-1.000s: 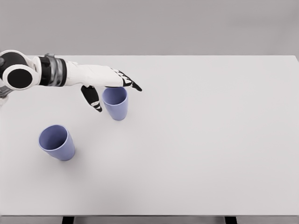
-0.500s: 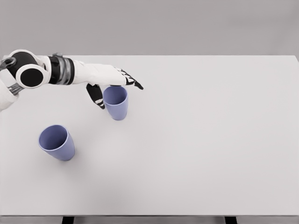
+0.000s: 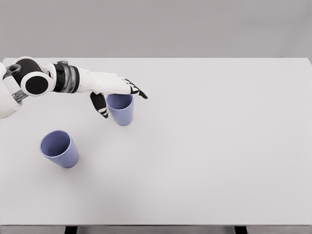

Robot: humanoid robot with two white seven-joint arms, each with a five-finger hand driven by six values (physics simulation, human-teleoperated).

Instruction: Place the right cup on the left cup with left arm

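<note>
Pale grey worktop (image 3: 209, 146), plain grey wall behind. Two blue cups upright, nothing visible inside — left cup (image 3: 59, 148) near front-left, right cup (image 3: 121, 108) further back. Left hand (image 3: 111, 90) at right cup's rim, thumb beside the wall, fingers spread over the mouth — not yet gripping.

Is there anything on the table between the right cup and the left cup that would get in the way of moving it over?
Nothing visible does. The left hand is at the right cup, thumb on its left side and fingers over its rim. Between it and the left cup only bare table shows.
</note>
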